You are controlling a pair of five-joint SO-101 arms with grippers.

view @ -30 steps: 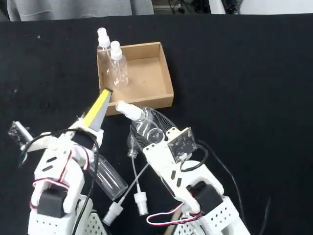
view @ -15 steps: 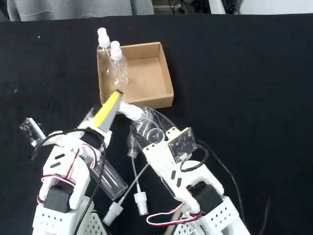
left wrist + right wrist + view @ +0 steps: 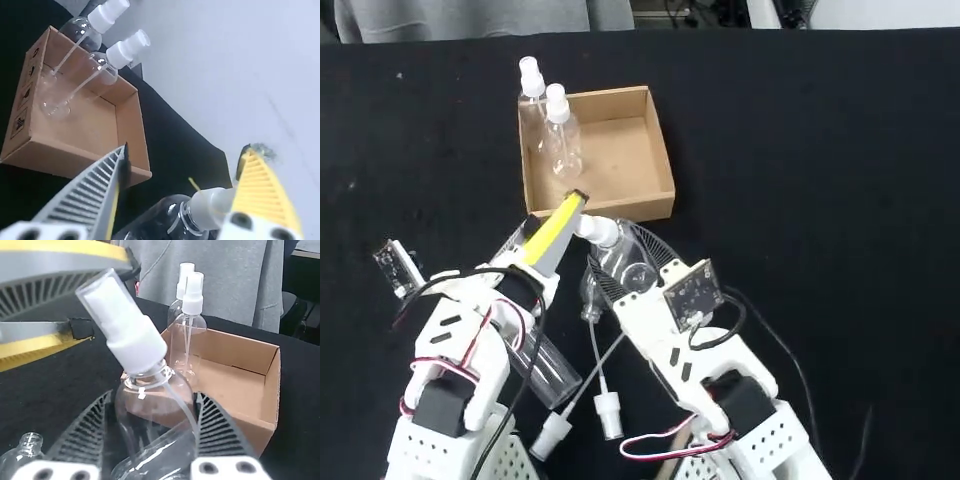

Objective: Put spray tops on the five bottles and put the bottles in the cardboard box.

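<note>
**Spray top bracketed by the left gripper while the bottle is clamped in the right**

The right gripper (image 3: 152, 397) is pressed against both sides of a clear spray bottle (image 3: 150, 412), which is held off the table and tilted towards the far left. A white spray top (image 3: 125, 325) is seated on the bottle's neck, and its dip tube can be seen running down inside.

The left gripper (image 3: 185, 150) is spread wide, with its yellow finger (image 3: 257, 182) and its grey finger (image 3: 95, 192) on either side of that spray top. The top lies just beside the yellow finger and well apart from the grey one.

Just beyond both grippers the cardboard box (image 3: 661, 165) is placed on the black table (image 3: 820, 150). Two capped bottles (image 3: 563, 140) are stood upright in its far left corner, one just behind the other.

Nearer, between the two arms, an uncapped bottle (image 3: 545, 365) is laid on its side beside the left arm. Two loose spray tops (image 3: 610, 410), dip tubes attached, are laid just right of it. Another open-necked bottle (image 3: 27, 447) is seen low beside the right gripper.
</note>
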